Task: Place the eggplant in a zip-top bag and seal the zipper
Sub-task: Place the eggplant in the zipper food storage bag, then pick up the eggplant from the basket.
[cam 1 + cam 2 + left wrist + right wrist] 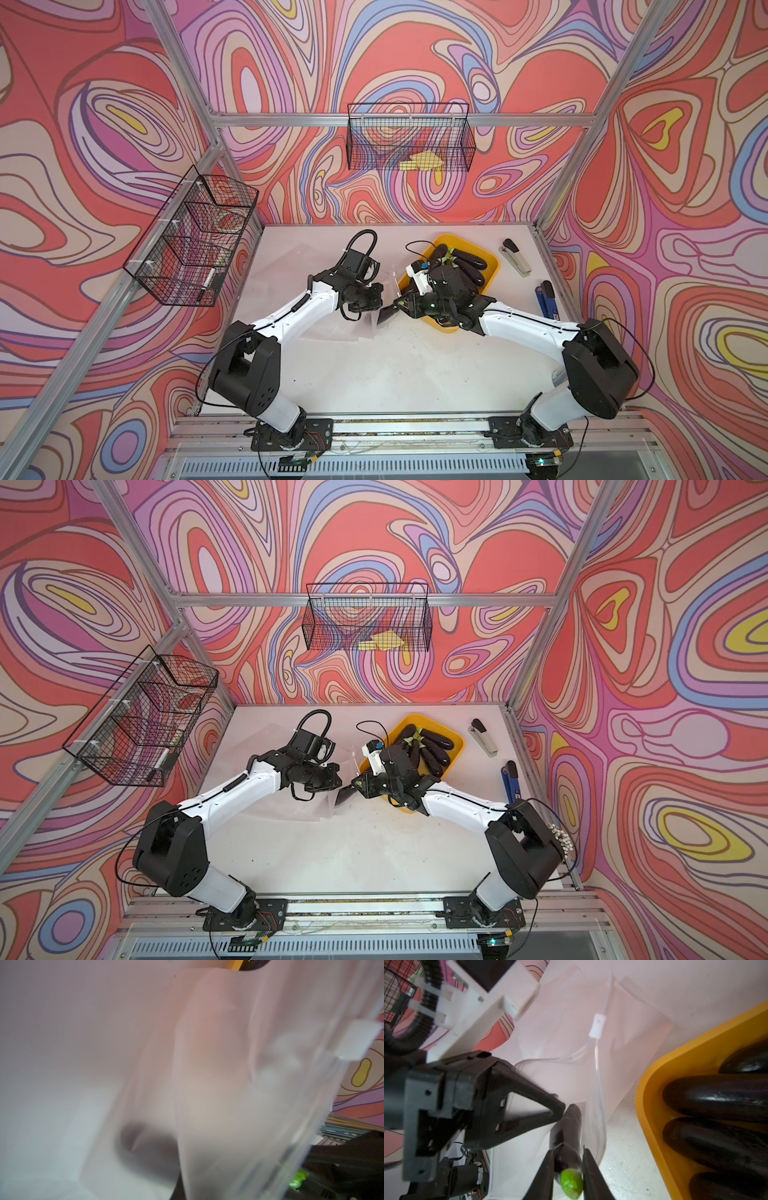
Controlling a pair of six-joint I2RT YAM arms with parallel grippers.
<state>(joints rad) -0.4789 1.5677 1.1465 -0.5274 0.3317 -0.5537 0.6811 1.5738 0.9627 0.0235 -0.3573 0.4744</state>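
Note:
A dark purple eggplant [566, 1132] with a green stem end [571, 1182] points into the open mouth of the clear zip-top bag [571, 1043]. My right gripper [569, 1153] is shut on the eggplant near its stem. My left gripper [559, 1111] is shut on the edge of the bag's mouth and holds it up beside the eggplant. The white slider [597, 1025] sits on the zipper track at the far side of the mouth. In both top views the eggplant [388, 316] lies between the two grippers. Bag film [207, 1084] fills the left wrist view and hides the jaws there.
A yellow tray [492, 259] with several more eggplants [469, 259] stands right behind my right wrist. A grey stapler [515, 257] and a blue one [548, 299] lie at the table's right. Wire baskets hang on the back wall [409, 137] and the left wall [195, 237].

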